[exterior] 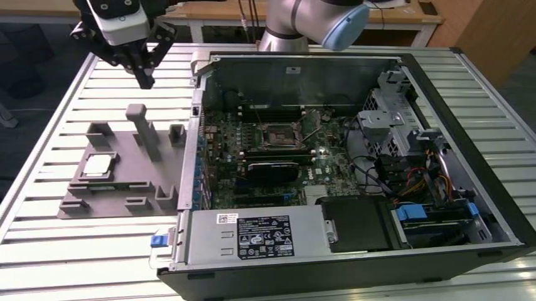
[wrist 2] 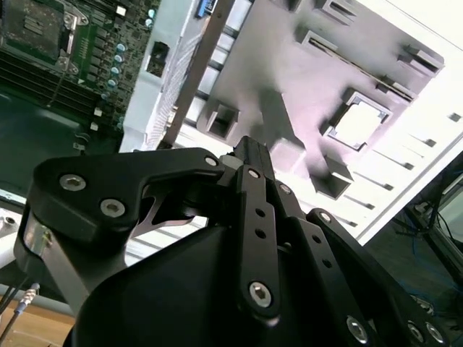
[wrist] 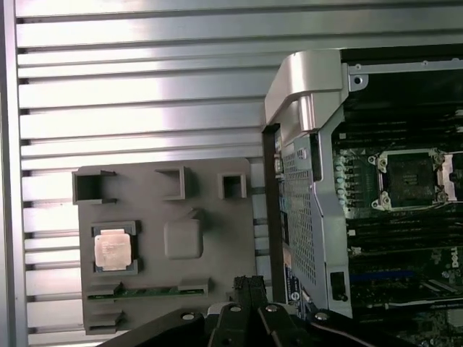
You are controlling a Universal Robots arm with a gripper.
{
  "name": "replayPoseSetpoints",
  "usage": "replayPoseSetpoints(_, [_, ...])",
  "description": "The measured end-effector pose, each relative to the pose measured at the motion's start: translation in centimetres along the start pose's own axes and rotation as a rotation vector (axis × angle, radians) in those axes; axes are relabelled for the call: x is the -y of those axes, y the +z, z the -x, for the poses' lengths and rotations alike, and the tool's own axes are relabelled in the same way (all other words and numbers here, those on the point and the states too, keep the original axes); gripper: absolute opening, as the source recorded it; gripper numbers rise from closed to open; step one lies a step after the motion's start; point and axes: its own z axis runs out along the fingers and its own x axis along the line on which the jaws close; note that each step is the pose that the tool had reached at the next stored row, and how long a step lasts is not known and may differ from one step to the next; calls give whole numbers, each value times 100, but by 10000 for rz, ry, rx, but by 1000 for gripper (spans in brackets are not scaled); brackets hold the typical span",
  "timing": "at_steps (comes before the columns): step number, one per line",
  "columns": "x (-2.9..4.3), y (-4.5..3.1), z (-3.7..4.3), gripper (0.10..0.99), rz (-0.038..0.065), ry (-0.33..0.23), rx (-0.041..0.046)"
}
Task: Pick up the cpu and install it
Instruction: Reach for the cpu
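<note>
Jaws closed tip to tip with nothing between them, the gripper (exterior: 145,80) hangs above the slatted table (exterior: 100,251), over the far end of the grey plastic fixture (exterior: 130,172) and well clear of it. The cpu (exterior: 99,165) lies flat in a square pocket of that fixture, metal top up, not yet picked up. It sits on the exterior view's left of the open computer case (exterior: 302,69). Inside the case, the socket (exterior: 277,133) on the green board looks empty. The chip is likely very light and quite stiff, a thin plate that will not flex, but its smooth metal top probably offers little friction and its underside is likely delicate. The sensible hold is a gentle pinch across two opposite edges, kept level. The raised pocket walls hug its sides closely, so the fingertips would have to find the gaps between them. A tilted or hard grip could let it slip or jam against a wall.
</note>
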Motion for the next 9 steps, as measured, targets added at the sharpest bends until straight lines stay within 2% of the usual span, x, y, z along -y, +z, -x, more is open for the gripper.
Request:
replayPoseSetpoints(1, [4,12,-47,106,0,-1,0])
replayPoseSetpoints(9, [19,48,-219,106,0,0,-1])
